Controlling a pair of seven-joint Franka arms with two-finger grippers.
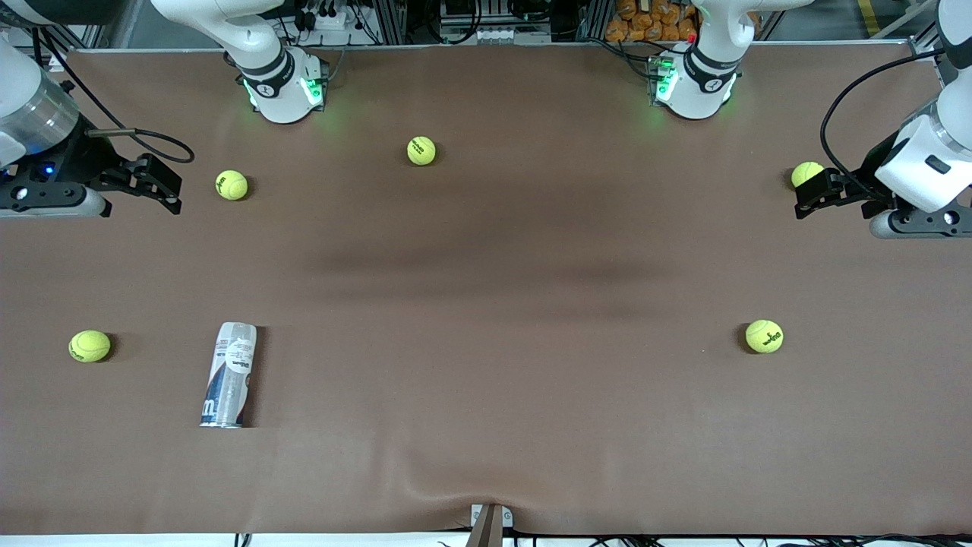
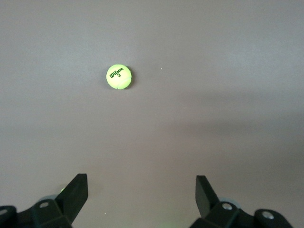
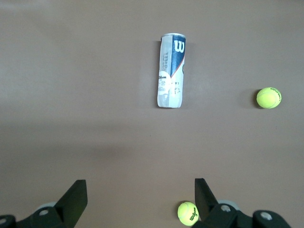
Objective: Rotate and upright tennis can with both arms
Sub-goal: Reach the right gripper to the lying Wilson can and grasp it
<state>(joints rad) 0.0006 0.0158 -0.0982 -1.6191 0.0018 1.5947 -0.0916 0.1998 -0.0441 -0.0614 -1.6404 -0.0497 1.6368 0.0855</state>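
The tennis can (image 1: 228,375) lies on its side. The right gripper (image 1: 156,182) and the left gripper (image 1: 816,194) hover at their own table ends, fingers spread, holding nothing.

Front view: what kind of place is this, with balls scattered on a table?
Probably a robotics lab: two white arms bolted along a brown-covered table, metal racking with cables, and a tennis can lying among tennis balls.

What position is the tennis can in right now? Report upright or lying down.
Lying down. The tennis can rests lengthwise on the table, its label readable along its side; neither gripper touches it.
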